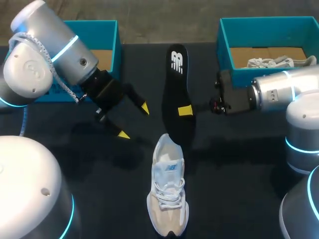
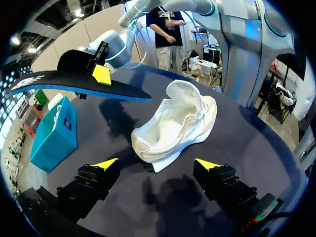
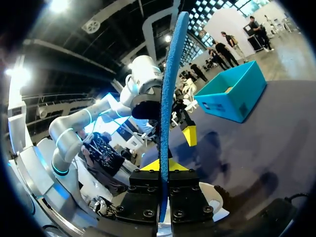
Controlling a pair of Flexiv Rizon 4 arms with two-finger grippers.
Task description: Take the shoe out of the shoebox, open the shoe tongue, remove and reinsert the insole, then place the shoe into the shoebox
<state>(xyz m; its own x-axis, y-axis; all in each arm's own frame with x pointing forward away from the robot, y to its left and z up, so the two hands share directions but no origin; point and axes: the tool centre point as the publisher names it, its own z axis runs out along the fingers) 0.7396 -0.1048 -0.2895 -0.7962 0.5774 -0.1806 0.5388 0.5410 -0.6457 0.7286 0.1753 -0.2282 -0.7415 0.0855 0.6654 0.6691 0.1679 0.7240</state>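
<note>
Two teal boxes stood at the far edge of the table [image 1: 239, 164] in the head view: the left box [image 1: 107, 40] partly behind the left arm, the right box [image 1: 224, 45] just beyond the right arm, with bare dark surface between them. Down the middle ran the black insole [image 1: 177, 94], pinched at its side by the right gripper [image 1: 187, 110], whose arm reached in level from the right. The white shoe [image 1: 168, 199] sat just nearer, toe toward the robot. The left gripper [image 1: 133, 121] hung left of the insole, angled down, fingers spread and empty. From the left wrist, the shoe lay just ahead of the spread fingers, untouched, and the insole hung flat above the table to the left of the shoe. From the right wrist, the insole stood edge-on, clamped between both fingers.
</note>
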